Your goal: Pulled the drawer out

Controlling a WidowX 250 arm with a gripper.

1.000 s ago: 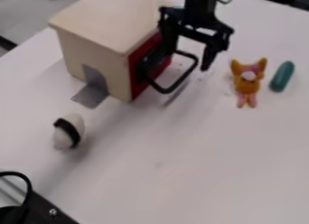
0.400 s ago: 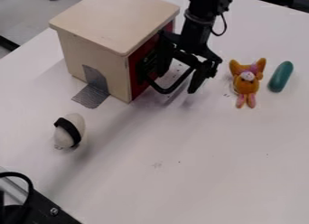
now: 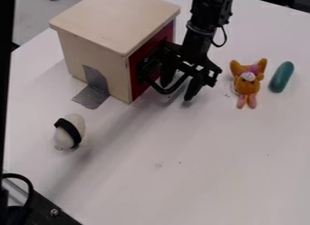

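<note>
White tabletop [image 3: 205, 160] stretches beneath everything, with grey floor [image 3: 33, 15] past its far left corner. On it stands a pale wooden box [image 3: 94, 51] with a flat lid, its right side closed by a dark red drawer front [image 3: 148, 49] bearing a black looped handle [image 3: 165, 91]. Compared with the frame from a second ago, the black two-finger gripper [image 3: 177, 89] has come down and to the left in the view, its tips now much lower beside the handle; most of that shift is already made in the middle frame, and only a small further drop follows. The box, the drawer front and the handle look the same as before, and the drawer is still in. A dark upright band [image 3: 6, 83] has come in along the left edge of the view. As for the task's thing, the handle lies right at the gripper, its outer bar passing between the two fingers, one on the drawer side and the other on the outer side. The fingers stand apart, with a moderate gap; whether either touches the bar I cannot tell. To the right, an orange plush toy [image 3: 247, 83] with pink feet lies near a teal rounded stick [image 3: 281, 77], and in front of the box, to the left, sits a white egg-shaped object [image 3: 63, 138] with a black band, all unmoved.
</note>
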